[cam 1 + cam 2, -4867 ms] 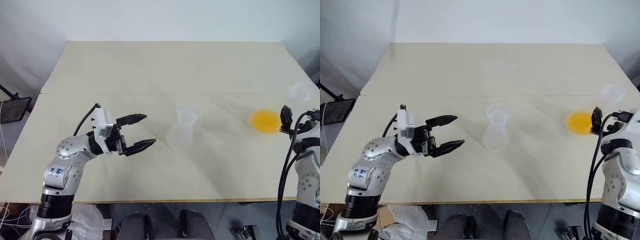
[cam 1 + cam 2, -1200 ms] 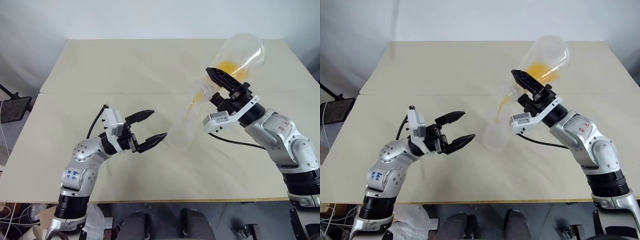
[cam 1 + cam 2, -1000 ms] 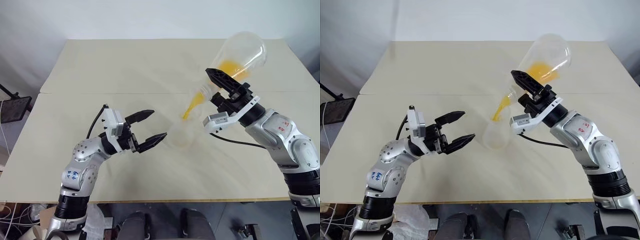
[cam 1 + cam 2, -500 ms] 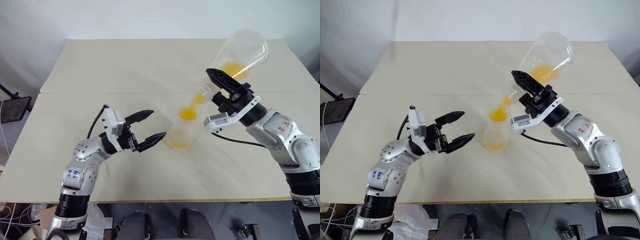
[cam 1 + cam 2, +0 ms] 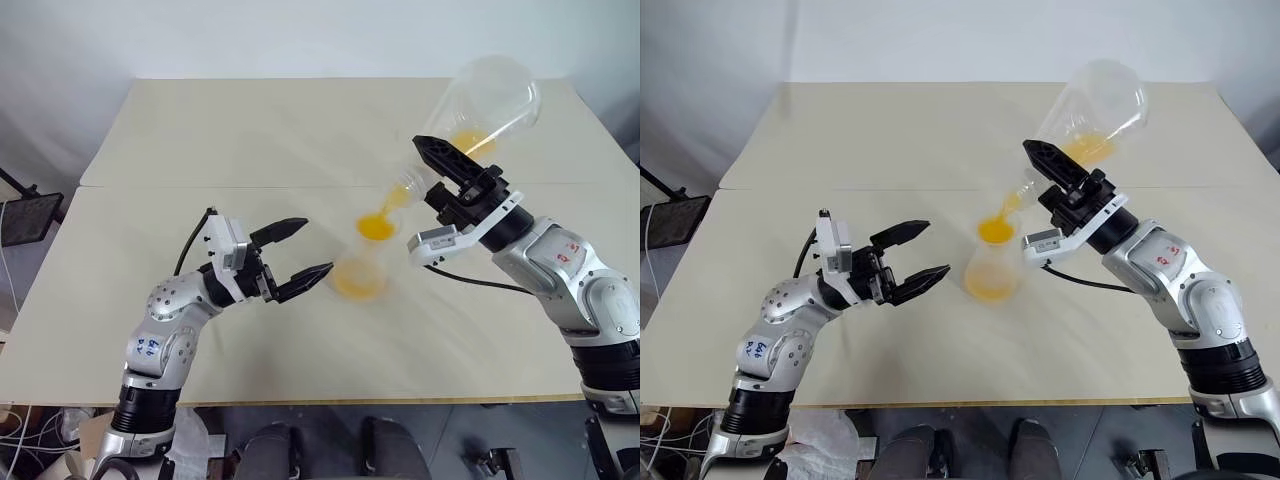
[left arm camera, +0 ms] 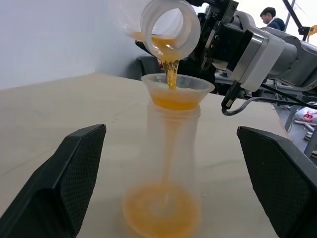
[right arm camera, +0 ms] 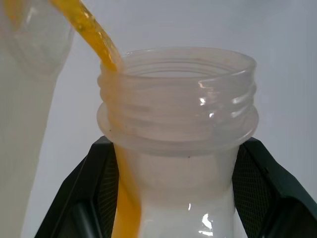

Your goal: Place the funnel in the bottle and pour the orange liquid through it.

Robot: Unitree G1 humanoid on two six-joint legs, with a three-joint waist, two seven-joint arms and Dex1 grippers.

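Your right gripper [image 5: 1042, 172] clamps a tilted flask [image 5: 1090, 110], streaming orange liquid [image 6: 171, 101] into the funnel [image 6: 177, 87] atop the bottle [image 6: 166, 168]; left gripper [image 5: 914, 252] spread wide, holding nothing

The neck of a clear flask [image 7: 178, 148] occupies the centre of the frame, clamped between the right gripper's [image 7: 176, 193] two black fingers [image 7: 101, 191]; its threaded round mouth faces the camera; the orange liquid [image 7: 91, 37] runs as a narrow stream from the lower left, along the neck's left inner wall, and out over the rim toward the upper left; a plain pale background lies behind.
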